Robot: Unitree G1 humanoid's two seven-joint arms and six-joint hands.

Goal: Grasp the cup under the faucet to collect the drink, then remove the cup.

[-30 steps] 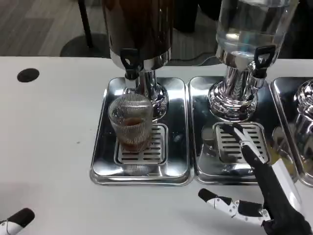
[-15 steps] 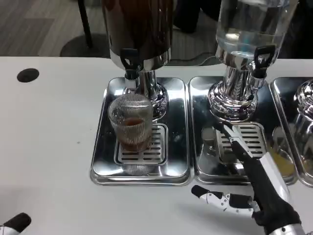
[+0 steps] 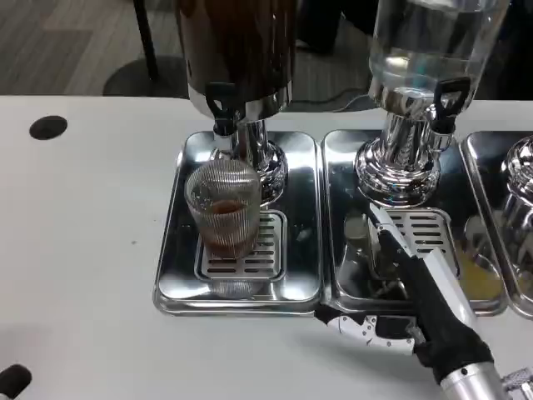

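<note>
A ribbed clear cup [image 3: 222, 210] with brown drink in its lower part stands on the grate of the left steel drip tray [image 3: 301, 158], right under the black faucet [image 3: 221, 104] of the dark drink dispenser [image 3: 236, 50]. My right hand [image 3: 408, 287] is open, its fingers spread over the front of the middle tray, to the right of the cup and apart from it. Only a dark fingertip of my left hand [image 3: 12, 381] shows at the bottom left corner, so how it stands is unclear.
A clear water dispenser [image 3: 420, 67] with its own black tap stands on the middle tray [image 3: 341, 150]. A third chrome base [image 3: 520, 175] sits at the right edge. A black hole [image 3: 47, 127] marks the table at far left.
My right hand has slid left and slightly forward, toward the gap between the two trays. The left fingertip has shifted further toward the picture's corner. The cup has not moved.
</note>
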